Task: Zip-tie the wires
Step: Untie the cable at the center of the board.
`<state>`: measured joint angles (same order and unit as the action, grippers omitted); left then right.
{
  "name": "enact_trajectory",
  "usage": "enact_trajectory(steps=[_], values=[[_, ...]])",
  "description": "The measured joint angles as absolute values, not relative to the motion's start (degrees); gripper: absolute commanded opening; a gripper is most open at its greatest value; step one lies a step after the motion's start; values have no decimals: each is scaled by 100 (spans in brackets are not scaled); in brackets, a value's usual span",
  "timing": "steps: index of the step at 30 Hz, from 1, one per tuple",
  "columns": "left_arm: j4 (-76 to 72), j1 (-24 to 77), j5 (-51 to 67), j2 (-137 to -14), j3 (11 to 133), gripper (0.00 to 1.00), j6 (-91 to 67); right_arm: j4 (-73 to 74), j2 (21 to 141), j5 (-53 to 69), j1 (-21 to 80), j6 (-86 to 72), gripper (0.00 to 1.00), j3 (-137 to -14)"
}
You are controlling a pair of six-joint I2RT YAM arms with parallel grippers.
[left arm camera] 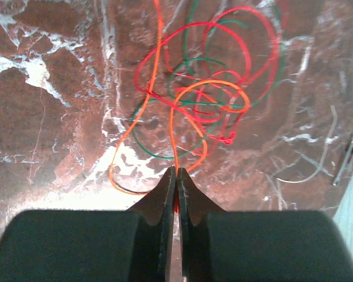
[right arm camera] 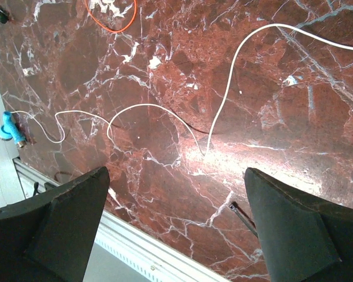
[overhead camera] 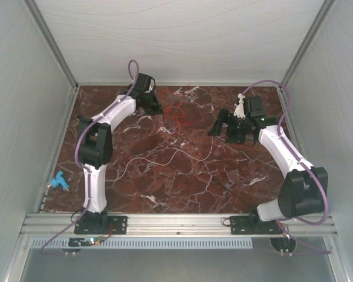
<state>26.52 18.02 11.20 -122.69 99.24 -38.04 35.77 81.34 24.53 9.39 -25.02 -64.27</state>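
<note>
left gripper [left arm camera: 176,171] pinches an orange strand of the wires [left arm camera: 212,88], right gripper [right arm camera: 173,173] hangs released: gathering step, next likely bunching the loops.

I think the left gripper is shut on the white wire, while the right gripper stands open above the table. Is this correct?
Only the wire's colour is wrong. The left gripper is shut on an orange wire, as the left wrist view shows. The right gripper does stand open above the table.
</note>
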Motion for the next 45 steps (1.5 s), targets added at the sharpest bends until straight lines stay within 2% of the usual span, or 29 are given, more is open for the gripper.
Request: enact_trajectory(steps=[10,25,40,45], values=[[2733,1806,904,-11233,9983,0,-4110,3439,8274,2576,941,-2683,98,-6709],[2738,1806,814,-10951,11629,0,-5022,1966,8281,2467,1409,-2300,97,-7035],[578,1806,801,-10652,12564,0,-5317,458,8099,2139,1826,-1498,98,-6764],[-613,1806,757,-10722,12781,0,-5221,110,8099,2080,1835,-1409,98,-6757]])
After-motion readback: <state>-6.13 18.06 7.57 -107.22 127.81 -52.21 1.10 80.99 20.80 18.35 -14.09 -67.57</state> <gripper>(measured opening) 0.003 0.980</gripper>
